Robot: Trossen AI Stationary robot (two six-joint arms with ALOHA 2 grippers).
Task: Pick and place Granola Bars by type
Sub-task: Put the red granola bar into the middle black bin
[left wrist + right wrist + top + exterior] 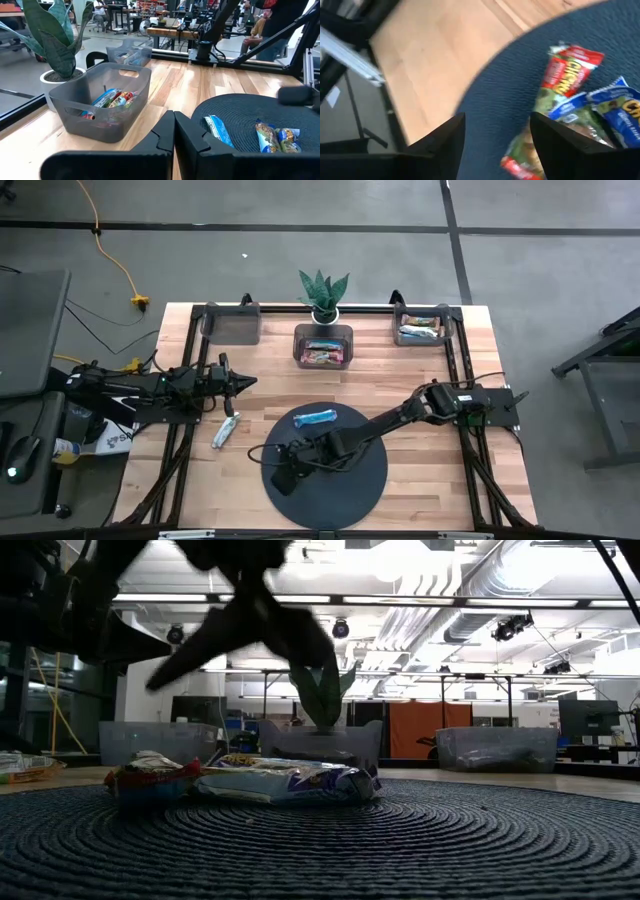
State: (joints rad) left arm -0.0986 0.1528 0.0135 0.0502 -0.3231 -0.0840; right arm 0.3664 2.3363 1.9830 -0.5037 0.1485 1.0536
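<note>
- My right gripper [283, 471] hangs low over the near-left part of the round mat [350, 480], jaws half open and empty; in my wrist view the red bar [569, 67] and a blue bar [620, 112] lie ahead, off to one side of my fingers.
- My left gripper [243, 383] waits closed over the table's left side, gripping nothing.
- Risk: the bars ahead of me overlap, so closing from here could catch two wrappers at once, or push the pile across the mat.
- Risk: the wrappers look shiny, and a shallow pinch may slip.
- Another blue bar [315, 418] lies alone at the mat's far edge; a silver-green bar [226, 430] rests on the bare wood beside the mat.
- The middle bin [322, 346], before the potted plant [324, 292], holds red-pink bars; the right bin [421, 327] holds a few bars; the left bin [231, 323] looks empty.
</note>
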